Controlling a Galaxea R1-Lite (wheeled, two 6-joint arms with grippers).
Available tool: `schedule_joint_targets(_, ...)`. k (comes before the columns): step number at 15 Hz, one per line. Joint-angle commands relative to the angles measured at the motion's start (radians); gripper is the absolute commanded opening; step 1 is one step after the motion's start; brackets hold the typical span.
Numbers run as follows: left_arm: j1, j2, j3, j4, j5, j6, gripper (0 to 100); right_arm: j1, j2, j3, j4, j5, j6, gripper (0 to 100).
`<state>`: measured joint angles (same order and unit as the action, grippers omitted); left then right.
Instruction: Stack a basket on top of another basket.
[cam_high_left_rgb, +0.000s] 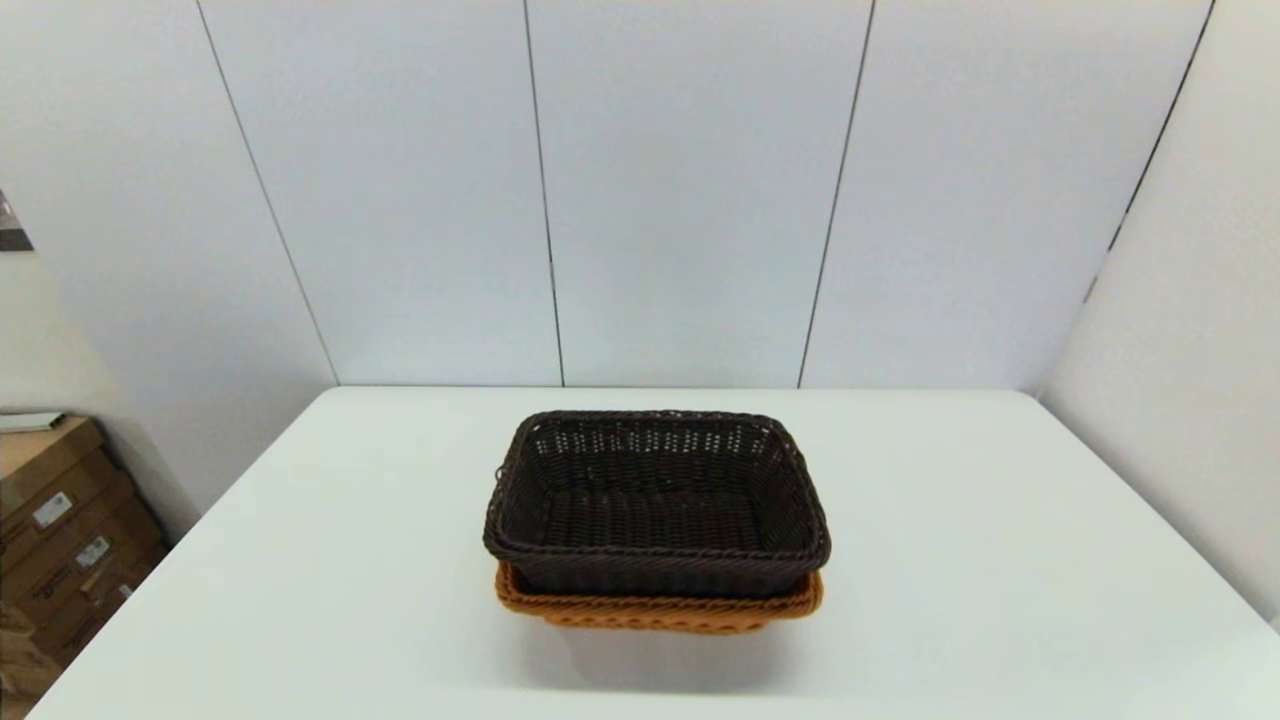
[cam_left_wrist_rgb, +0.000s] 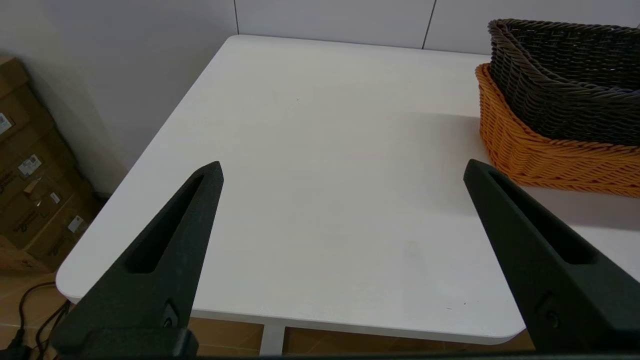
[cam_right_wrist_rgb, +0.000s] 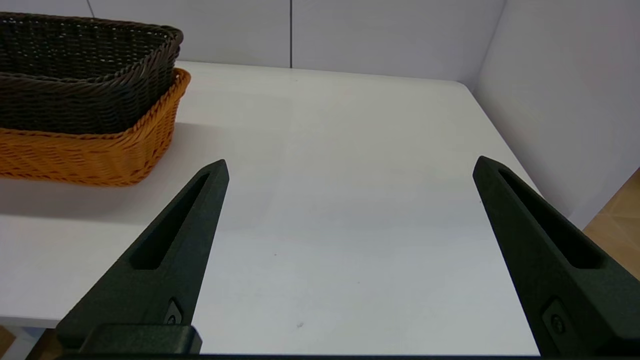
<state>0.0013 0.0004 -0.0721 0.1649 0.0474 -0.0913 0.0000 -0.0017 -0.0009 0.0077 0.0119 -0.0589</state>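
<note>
The dark brown basket sits nested in the orange-tan basket at the worktop's centre. The left gripper at eight o'clock and the right gripper at four o'clock hold their jaws spread, grasping nothing.

No readable text anywhere. Stacked brown cardboard boxes at the lower left of the head view carry small white stickers, print too small to make out. Same boxes at the left edge of the left wrist view, white labels again illegible. No writing, brand or number shows on the wicker baskets, the table or the wall panels.
</note>
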Motion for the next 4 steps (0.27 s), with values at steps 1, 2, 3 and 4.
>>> schedule_joint_targets(1, 0.000, -0.002, 0.000, 0.001, 0.000, -0.001, 100, 0.000, 0.000, 0.001, 0.002, -0.001, 0.002, 100)
schedule_joint_targets(2, 0.000, -0.002, 0.000, 0.001, 0.000, -0.001, 100, 0.000, 0.000, -0.001, 0.002, -0.001, 0.008, 100)
schedule_joint_targets(3, 0.000, -0.002, 0.000, 0.001, 0.000, -0.001, 100, 0.000, 0.000, -0.001, 0.000, 0.000, 0.013, 100)
schedule_joint_targets(4, 0.000, -0.002, 0.000, 0.001, 0.000, -0.001, 100, 0.000, 0.000, -0.001, 0.000, 0.000, 0.011, 100)
